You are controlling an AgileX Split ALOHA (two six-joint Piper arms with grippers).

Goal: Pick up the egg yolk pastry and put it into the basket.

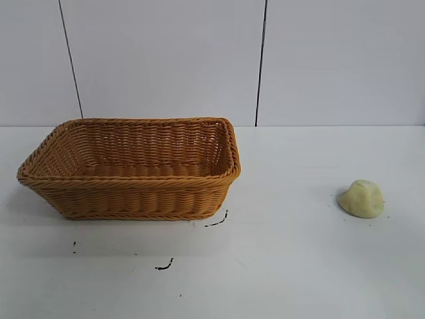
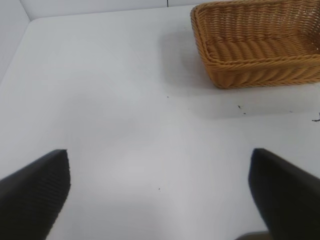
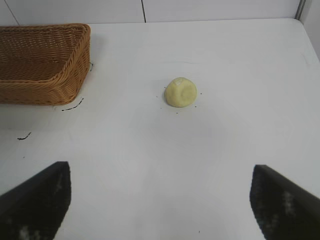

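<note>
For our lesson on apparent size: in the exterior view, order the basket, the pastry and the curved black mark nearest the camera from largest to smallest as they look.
1. Basket, by far the largest.
2. Pastry, much smaller.
3. Black mark, smallest: a short thin stroke, though nearer the camera than the others.

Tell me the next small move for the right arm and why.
Probably ease the right gripper forward and down toward the egg yolk pastry. Its fingers stand wide open and empty, the pastry sits on the table ahead of them, apart from the basket, and nothing lies between.
</note>
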